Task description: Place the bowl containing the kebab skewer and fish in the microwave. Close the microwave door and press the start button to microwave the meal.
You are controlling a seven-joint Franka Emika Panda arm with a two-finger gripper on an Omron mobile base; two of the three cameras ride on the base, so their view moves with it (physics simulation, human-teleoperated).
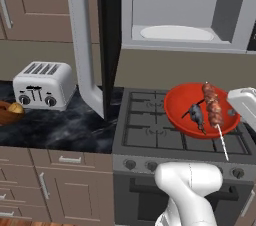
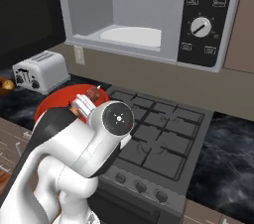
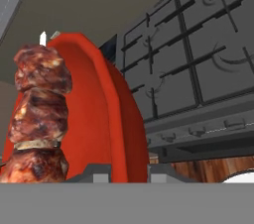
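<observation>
- The pincer (image 3: pixel 126 171) is clamped narrowly on the rim of the red bowl (image 1: pixel 200 111), its tips either side of the rim in the hand view.
- The bowl is held above the stove (image 1: pixel 150 135), below the microwave (image 1: pixel 175 15).
- The kebab skewer (image 1: pixel 213 106) and fish (image 1: pixel 196 116) lie in it.
- The microwave door (image 1: pixel 107 35) stands open to the left.
- A toaster (image 1: pixel 42 86) sits on the worktop (image 1: pixel 70 130) at far left.

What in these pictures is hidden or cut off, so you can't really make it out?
- Red bowl, right base view: mostly behind the robot's arm, so the fish is hidden there.
- End effector, hand view: only its tips show, on either side of the bowl's rim.
- Wooden bowl, left base view: cut by the left edge.
</observation>
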